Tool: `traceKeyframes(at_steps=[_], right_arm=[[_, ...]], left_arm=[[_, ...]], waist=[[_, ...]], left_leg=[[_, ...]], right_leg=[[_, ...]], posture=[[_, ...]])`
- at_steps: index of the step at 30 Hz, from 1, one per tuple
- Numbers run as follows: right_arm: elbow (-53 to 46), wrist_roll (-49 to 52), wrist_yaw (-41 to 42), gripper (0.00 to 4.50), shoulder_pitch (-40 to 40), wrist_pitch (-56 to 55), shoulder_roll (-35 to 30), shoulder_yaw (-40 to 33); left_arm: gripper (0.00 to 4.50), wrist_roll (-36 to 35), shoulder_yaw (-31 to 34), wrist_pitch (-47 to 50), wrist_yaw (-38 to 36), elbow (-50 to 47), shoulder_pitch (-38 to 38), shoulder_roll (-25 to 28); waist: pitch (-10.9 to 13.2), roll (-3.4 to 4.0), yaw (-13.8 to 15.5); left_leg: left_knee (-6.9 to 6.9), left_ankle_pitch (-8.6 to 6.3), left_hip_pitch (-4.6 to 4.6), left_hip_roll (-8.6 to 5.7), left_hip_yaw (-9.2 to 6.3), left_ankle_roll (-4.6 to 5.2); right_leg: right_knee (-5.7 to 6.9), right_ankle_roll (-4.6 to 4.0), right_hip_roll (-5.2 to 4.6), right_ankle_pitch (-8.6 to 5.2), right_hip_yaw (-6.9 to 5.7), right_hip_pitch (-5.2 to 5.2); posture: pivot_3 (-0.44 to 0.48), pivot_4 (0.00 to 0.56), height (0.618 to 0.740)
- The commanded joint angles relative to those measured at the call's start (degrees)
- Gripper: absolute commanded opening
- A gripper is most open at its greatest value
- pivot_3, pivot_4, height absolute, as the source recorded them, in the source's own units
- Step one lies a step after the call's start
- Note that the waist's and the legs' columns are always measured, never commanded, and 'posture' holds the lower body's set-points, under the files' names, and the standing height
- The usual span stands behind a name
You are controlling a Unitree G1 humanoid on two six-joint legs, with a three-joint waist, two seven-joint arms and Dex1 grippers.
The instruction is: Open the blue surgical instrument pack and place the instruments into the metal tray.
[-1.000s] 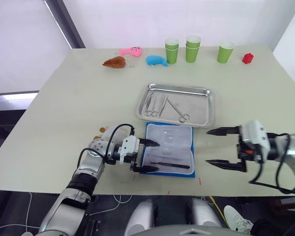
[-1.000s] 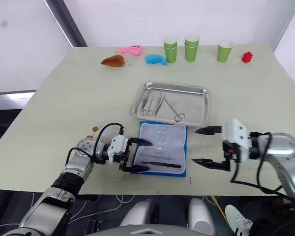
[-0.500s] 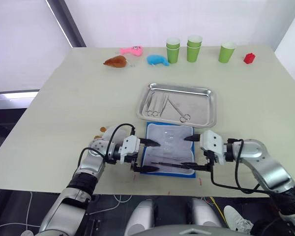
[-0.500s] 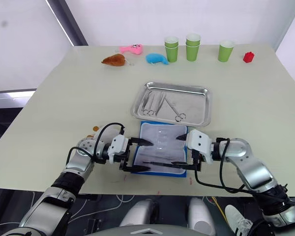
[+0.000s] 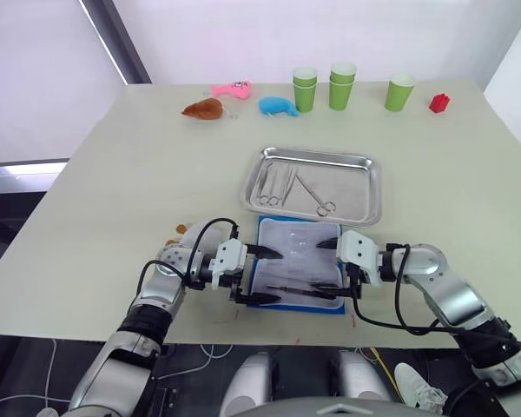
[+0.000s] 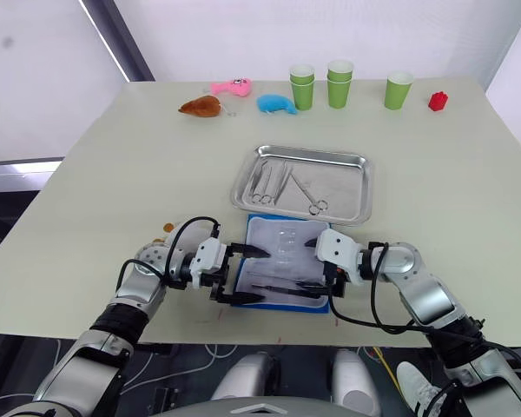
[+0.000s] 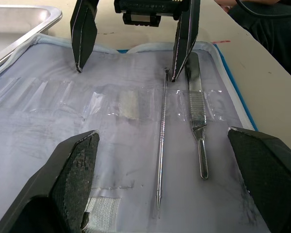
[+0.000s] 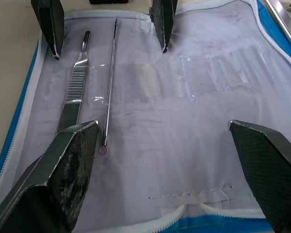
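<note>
1. The blue pack [image 5: 298, 264] lies open on the table [image 5: 113, 174], just in front of the metal tray [image 5: 312, 185], its pale lining facing up.
2. Two tools remain on the lining near its front edge: a flat handle [image 7: 196, 107] and a thin probe [image 7: 161, 145], lying side by side under clear straps.
3. The tray holds several instruments [image 5: 291, 187], including scissors with ring handles.
4. The left gripper [image 5: 262, 274] sits at the pack's left edge, fingers wide apart over the lining and holding nothing.
5. The right gripper [image 5: 332, 266] sits at the pack's right edge, facing the left one, fingers also spread wide and empty; one finger tip hangs close above the end of the flat handle.
6. The two grippers face each other across the pack with the tools between them.
7. Along the far edge of the table stand green paper cups [image 5: 339, 87], two of them stacked pairs, with a small red object [image 5: 438, 102] to their right.
8. Left of the cups lie a blue toy [image 5: 277, 106], a pink toy [image 5: 233, 89] and a brown toy [image 5: 203, 109], all well apart from the pack.
</note>
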Motion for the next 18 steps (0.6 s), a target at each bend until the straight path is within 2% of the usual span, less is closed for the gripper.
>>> traceKeyframes(at_steps=[1,4,6,7,8,9,11,18], right_arm=[[1.39,-0.63,1.82,4.24,0.54,-0.16,-0.21,1.77],[2.02,-0.83,2.3,3.11,0.69,-0.42,-0.01,2.14],[2.56,-1.18,2.9,2.19,0.82,-1.13,-0.37,2.46],[2.99,-1.37,3.13,1.58,0.92,-1.63,-0.63,2.47],[3.31,-1.48,3.27,1.32,0.99,-1.92,-0.81,2.41],[3.54,-1.57,3.27,0.74,1.02,-2.14,-0.87,2.35],[3.83,-1.58,3.26,0.04,0.97,-2.44,-0.82,2.25],[2.78,-0.63,3.09,0.04,0.78,-1.81,-0.03,1.92]], left_arm=[[4.5,6.54,-3.22,2.63,0.61,6.58,3.62,1.64],[4.5,6.54,-3.26,2.67,0.6,6.34,3.78,1.69],[4.5,6.5,-3.25,2.73,0.62,6.23,3.82,1.73],[4.5,6.49,-3.24,2.75,0.63,6.21,3.82,1.77],[4.5,6.5,-3.24,2.74,0.65,6.21,3.81,1.81],[4.5,6.49,-3.23,2.74,0.63,6.19,3.85,1.87],[4.5,6.49,-3.23,2.76,0.64,6.12,3.88,1.92],[4.5,6.41,-3.25,2.79,0.6,5.78,4.2,2.04]], waist=[[-0.02,-0.01,-0.01],[-0.05,-0.01,-0.11],[-0.06,-0.03,-0.15],[-0.07,-0.04,-0.16],[-0.09,-0.04,-0.18],[-0.09,-0.04,-0.18],[-0.1,-0.06,-0.18],[-0.15,-0.06,-0.21]], left_leg=[[0.0,0.0,0.0,0.0,0.0,0.0],[0.0,0.0,0.01,0.0,0.0,0.0],[0.0,0.0,0.02,0.0,0.0,0.0],[0.0,0.0,0.03,0.0,0.0,0.0],[0.0,0.0,0.03,0.0,0.01,0.0],[0.0,0.0,0.04,0.0,0.01,0.0],[0.0,0.0,0.05,0.0,0.02,0.0],[0.01,0.0,0.06,0.0,0.02,0.0]], right_leg=[[0.0,0.0,0.01,0.0,0.0,0.0],[0.0,0.0,0.03,0.0,0.0,0.01],[0.01,0.0,0.02,0.0,0.01,0.01],[0.01,0.02,0.01,-0.01,0.01,0.02],[0.01,0.02,0.01,-0.01,0.01,0.02],[0.01,0.02,0.01,-0.01,0.02,0.02],[0.01,0.02,0.02,-0.01,0.02,0.03],[0.02,-0.03,0.01,0.02,0.03,0.03]], posture=[[0.0,0.15,0.739],[0.0,0.15,0.739],[0.0,0.15,0.739],[0.0,0.15,0.739],[0.0,0.15,0.739],[0.0,0.15,0.739],[0.0,0.15,0.739],[0.0,0.15,0.739]])
